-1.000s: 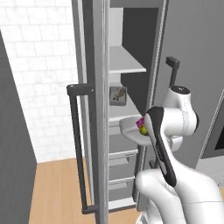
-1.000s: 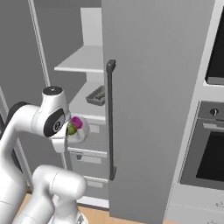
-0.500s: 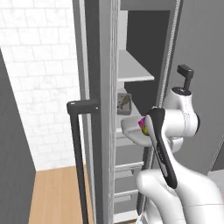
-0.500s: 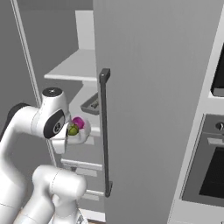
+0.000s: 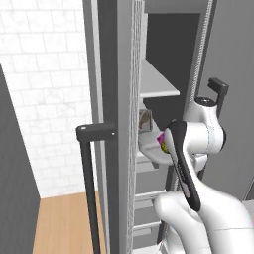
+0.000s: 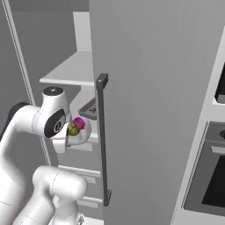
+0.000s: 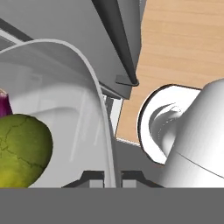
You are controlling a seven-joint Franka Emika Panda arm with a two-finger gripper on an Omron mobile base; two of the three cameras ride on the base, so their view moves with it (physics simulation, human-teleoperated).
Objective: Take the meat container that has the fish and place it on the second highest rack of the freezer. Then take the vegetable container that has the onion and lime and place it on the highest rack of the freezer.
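**Collision and spill hazards while carrying the loaded dish toward the top rack**

While the tool [image 7: 106,181] is clamping the rim of the vegetable container [image 7: 78,105], with its jaws nearly closed on that thin edge, we are holding the dish in the freezer [image 6: 154,88] opening, below the highest rack [image 6: 70,69].

We are carrying the lime [image 6: 73,130] and the onion [image 6: 79,122] loose in the dish. In the hand view the lime [image 7: 22,148] is lying low against the wall of the dish. The meat container [image 6: 88,109] is already sitting on the shelf below the highest rack, just behind the carried dish.

Hazards we are judging from here:

- Rim grip. We are gripping one edge only, so the load is hanging to one side; a quick wrist turn may let the dish pivot or slip.
- Rolling contents. Any tilt may send the lime or the onion over the rim.
- Rack edge. Raising the dish too close to the highest rack may strike its front edge from beneath.
- Door. The open door with its bar handle [image 6: 102,140] is standing just beside the arm, so a wide swing may hit it.
- Meat container. Pushing inward at this height may knock it.
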